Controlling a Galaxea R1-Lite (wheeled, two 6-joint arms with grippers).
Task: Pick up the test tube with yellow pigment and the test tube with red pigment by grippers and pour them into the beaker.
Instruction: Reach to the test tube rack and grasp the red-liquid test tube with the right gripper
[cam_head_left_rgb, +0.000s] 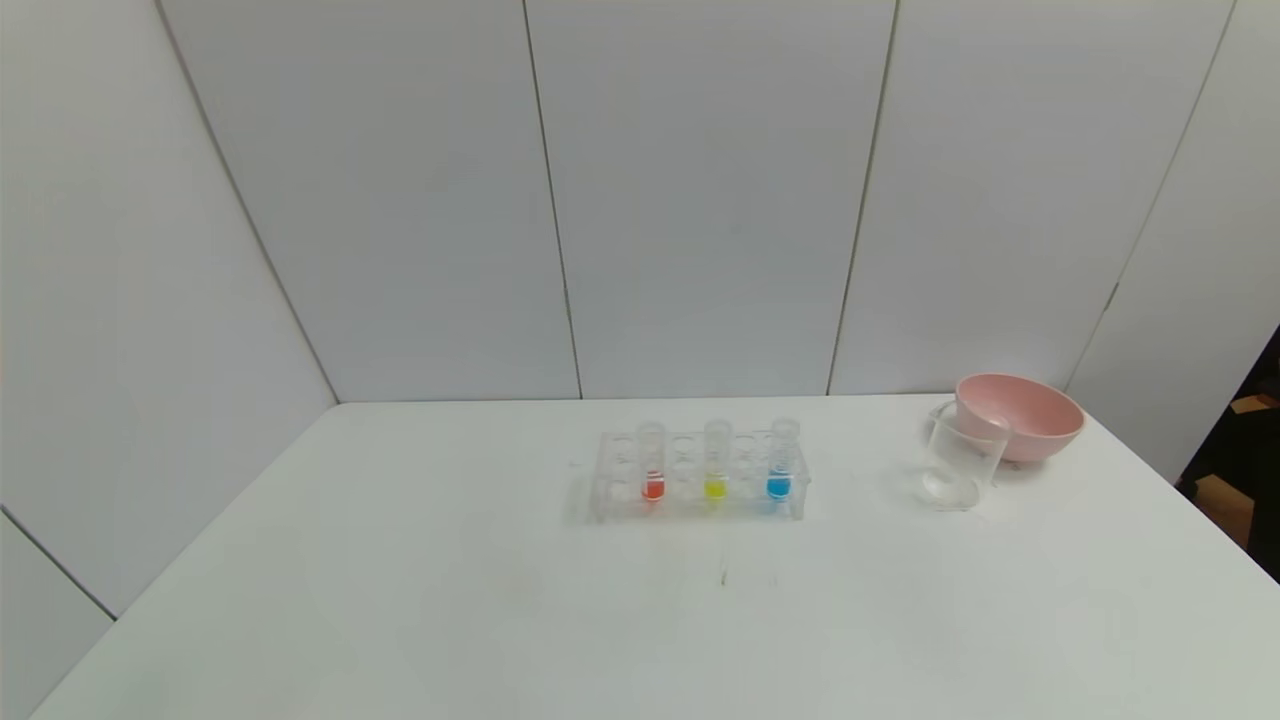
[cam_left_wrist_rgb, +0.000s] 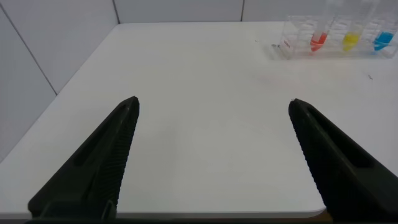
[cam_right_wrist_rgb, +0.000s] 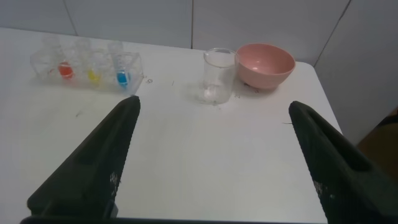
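The red-pigment tube (cam_head_left_rgb: 652, 462), the yellow-pigment tube (cam_head_left_rgb: 715, 462) and a blue-liquid tube (cam_head_left_rgb: 780, 460) stand upright in a clear rack (cam_head_left_rgb: 697, 478) at the table's middle. The clear beaker (cam_head_left_rgb: 962, 459) stands to the right, just in front of the pink bowl. Neither arm shows in the head view. My left gripper (cam_left_wrist_rgb: 212, 106) is open and empty over the table's near left part; the red (cam_left_wrist_rgb: 318, 41) and yellow (cam_left_wrist_rgb: 351, 41) tubes lie far ahead of it. My right gripper (cam_right_wrist_rgb: 213, 106) is open and empty near the table's front, with the beaker (cam_right_wrist_rgb: 218, 76) ahead and the rack (cam_right_wrist_rgb: 87, 62) off to one side.
A pink bowl (cam_head_left_rgb: 1017, 415) sits at the back right near the table's right edge, also in the right wrist view (cam_right_wrist_rgb: 264, 63). White wall panels stand behind the table (cam_head_left_rgb: 400, 600). The rack has several unfilled holes.
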